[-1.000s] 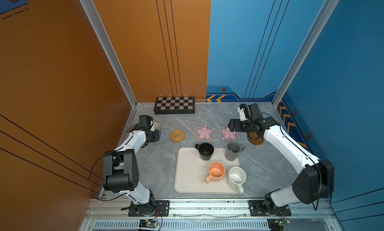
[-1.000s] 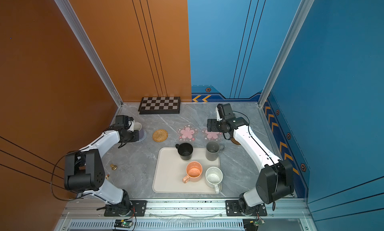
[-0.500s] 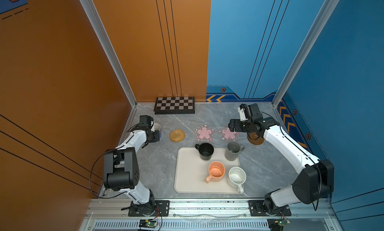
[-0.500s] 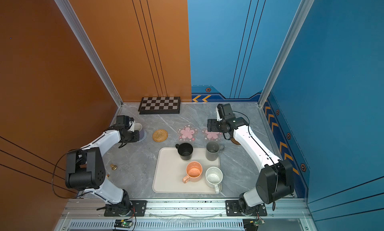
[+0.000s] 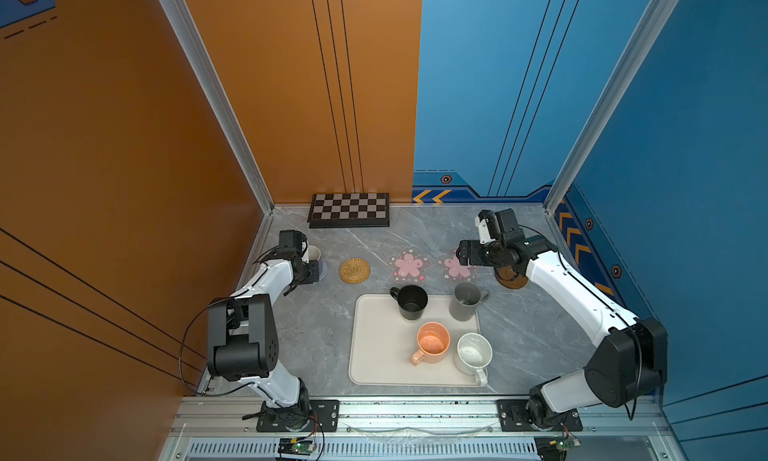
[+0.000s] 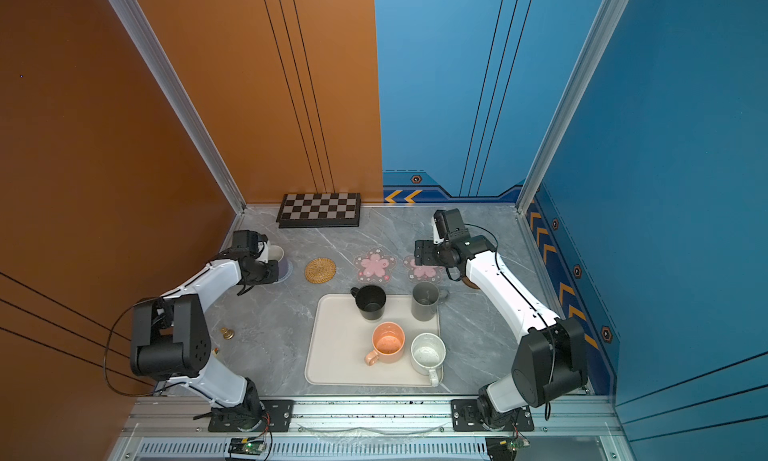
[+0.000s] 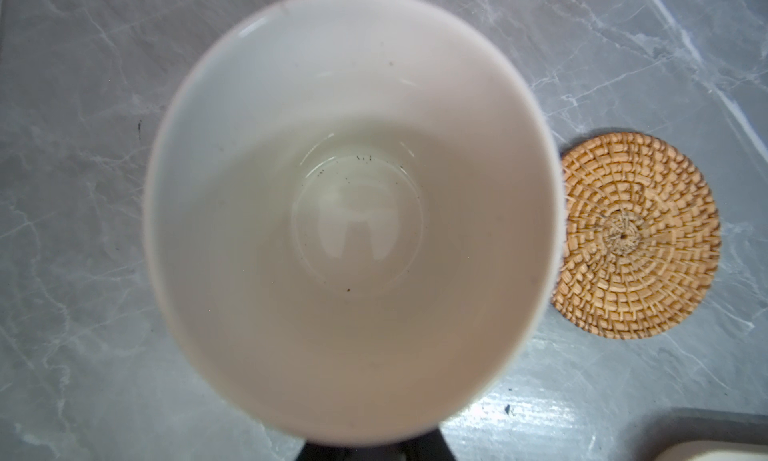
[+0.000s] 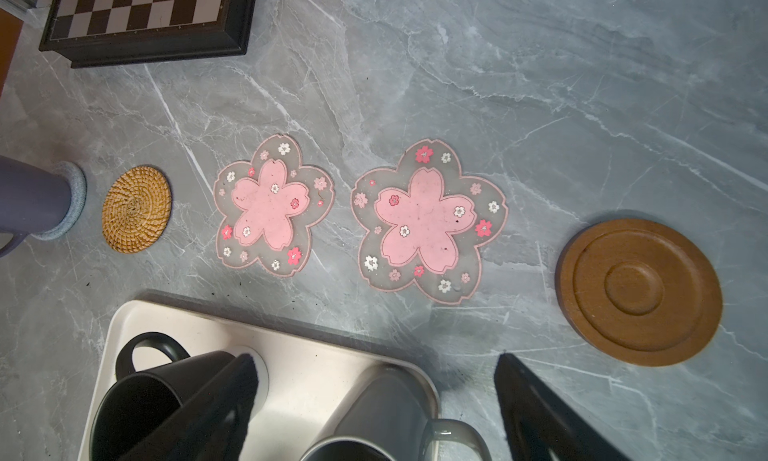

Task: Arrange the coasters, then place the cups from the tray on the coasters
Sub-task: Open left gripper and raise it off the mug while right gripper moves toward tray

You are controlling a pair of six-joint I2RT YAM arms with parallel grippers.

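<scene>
At the far left the lavender cup (image 5: 313,253) (image 7: 353,214) stands on the pale-blue coaster (image 8: 75,197), with my left gripper (image 6: 270,270) shut on it at its side; its white inside fills the left wrist view. To its right lie the tan rattan coaster (image 5: 354,270), two pink flower coasters (image 5: 409,265) (image 8: 428,218) and the dark-brown coaster (image 8: 640,290). My right gripper (image 5: 463,253) (image 8: 382,400) hangs open above the right flower coaster. On the tray (image 5: 374,355) stand the black cup (image 5: 411,303), grey cup (image 5: 464,301), orange cup (image 5: 433,342) and white speckled cup (image 5: 473,353).
A checkered board (image 5: 349,209) lies against the back wall. A small brass piece (image 6: 226,333) sits on the table near the left arm's base. Orange and blue walls close in the table on three sides.
</scene>
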